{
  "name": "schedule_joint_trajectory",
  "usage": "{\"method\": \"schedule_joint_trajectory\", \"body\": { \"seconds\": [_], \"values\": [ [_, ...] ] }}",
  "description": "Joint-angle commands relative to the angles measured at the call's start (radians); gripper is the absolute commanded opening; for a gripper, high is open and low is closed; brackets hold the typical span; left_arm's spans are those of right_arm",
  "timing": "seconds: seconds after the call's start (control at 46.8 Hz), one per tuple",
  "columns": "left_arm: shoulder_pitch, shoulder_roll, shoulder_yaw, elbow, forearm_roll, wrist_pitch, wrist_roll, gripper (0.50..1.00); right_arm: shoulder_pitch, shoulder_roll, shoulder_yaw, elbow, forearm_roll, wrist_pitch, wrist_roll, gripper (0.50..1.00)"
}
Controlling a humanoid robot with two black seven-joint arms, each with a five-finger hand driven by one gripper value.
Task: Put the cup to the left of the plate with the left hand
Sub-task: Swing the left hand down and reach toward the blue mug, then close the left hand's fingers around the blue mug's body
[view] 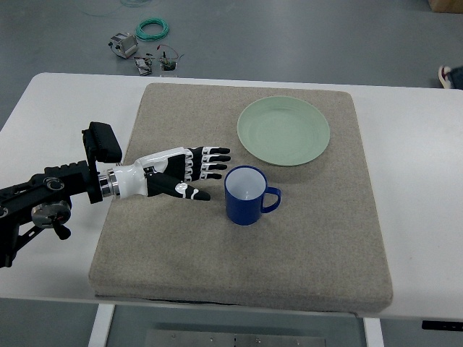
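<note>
A blue cup (248,196) with a white inside stands upright on the tan mat (181,246), its handle pointing right. A pale green plate (283,131) lies just behind it, toward the mat's back right. My left hand (207,173) reaches in from the left edge, fingers stretched out toward the cup and spread, thumb below. Its fingertips (223,160) stop a short gap left of the cup's rim, touching nothing. The right arm does not show.
The mat covers the middle of a white table (412,181). Beyond the table's far edge, on the grey floor, lie a green cable coil (153,28) and small electronic parts (145,56). A shoe (447,76) shows at the right edge.
</note>
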Motion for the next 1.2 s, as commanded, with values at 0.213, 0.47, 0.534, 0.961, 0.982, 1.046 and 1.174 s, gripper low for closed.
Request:
{"method": "schedule_joint_trajectory", "body": {
  "seconds": [0.213,0.47,0.534,0.961,0.982,1.046,1.174],
  "values": [
    [0.000,-0.019,0.000,0.000,0.023,0.000,0.000,0.992,0.000,0.000,0.000,0.000,0.000,0.000,0.000,0.934],
    [-0.006,-0.020,0.000,-0.010,0.049,0.000,0.000,0.992,0.000,0.000,0.000,0.000,0.000,0.000,0.000,0.934],
    [-0.008,-0.022,0.000,-0.010,0.054,0.000,0.000,0.992,0.000,0.000,0.000,0.000,0.000,0.000,0.000,0.934],
    [-0.009,-0.074,0.000,0.003,0.068,0.000,0.000,0.992,0.000,0.000,0.000,0.000,0.000,0.000,0.000,0.934],
    [-0.009,-0.076,0.000,0.003,0.068,0.000,0.001,0.992,0.000,0.000,0.000,0.000,0.000,0.000,0.000,0.934],
    [-0.009,-0.080,0.000,0.003,0.068,0.000,0.002,0.992,0.000,0.000,0.000,0.000,0.000,0.000,0.000,0.934],
    [-0.009,-0.092,0.002,0.016,0.071,0.000,0.002,0.992,0.000,0.000,0.000,0.000,0.000,0.000,0.000,0.934]
  ]
}}
